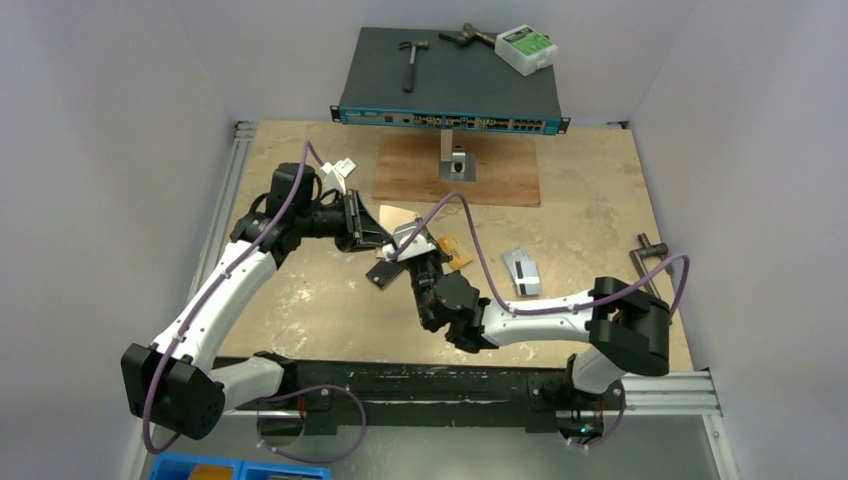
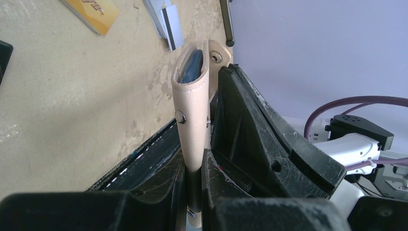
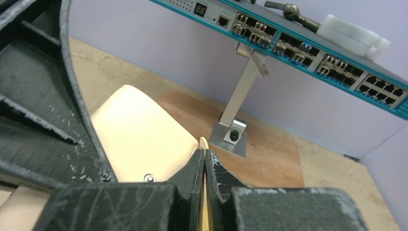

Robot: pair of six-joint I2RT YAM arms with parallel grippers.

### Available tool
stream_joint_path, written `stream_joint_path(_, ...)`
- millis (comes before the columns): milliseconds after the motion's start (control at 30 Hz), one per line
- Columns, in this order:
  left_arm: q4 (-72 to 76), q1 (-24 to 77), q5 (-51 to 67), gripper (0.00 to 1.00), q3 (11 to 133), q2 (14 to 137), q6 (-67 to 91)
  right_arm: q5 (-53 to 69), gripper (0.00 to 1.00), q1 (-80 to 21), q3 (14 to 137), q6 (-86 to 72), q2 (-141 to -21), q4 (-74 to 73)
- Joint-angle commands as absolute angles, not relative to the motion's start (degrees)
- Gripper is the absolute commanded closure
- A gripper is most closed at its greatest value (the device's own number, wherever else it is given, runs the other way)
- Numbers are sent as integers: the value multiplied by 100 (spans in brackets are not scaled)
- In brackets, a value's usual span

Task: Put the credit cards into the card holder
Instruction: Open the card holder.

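Card holder (image 2: 192, 110) stands edge-on, clamped in the left gripper (image 2: 199, 96), left of mid-table (image 1: 300, 300).
Its long axis runs out along the fingers, with the blue pocket mouth at the far end. The right gripper (image 3: 203, 159) pinches a thin pale strip (image 3: 203, 143) I cannot identify.

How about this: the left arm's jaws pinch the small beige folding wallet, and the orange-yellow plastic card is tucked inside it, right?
Not quite. The jaws of the left gripper do pinch the small beige folding wallet, but the orange-yellow plastic card is not inside it: it lies flat on the table, apart from the wallet. The left wrist view shows this.
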State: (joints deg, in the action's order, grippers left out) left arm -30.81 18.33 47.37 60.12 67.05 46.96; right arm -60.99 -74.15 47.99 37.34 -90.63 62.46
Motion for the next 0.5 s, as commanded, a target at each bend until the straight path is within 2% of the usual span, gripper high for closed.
stream_joint_path(0,-3223,1863,5055,100,6005,6552,4694,-6276,100,-7155,5047,2592,-8509,6010)
stream_joint_path(267,-3231,1860,4983,100,6003,6622,4580,-5733,100,-6989,5034,123,-7691,3714)
stream_joint_path(467,-3205,1870,4845,100,6036,6816,4346,-5028,64,-6692,5412,-2267,-7090,1251)
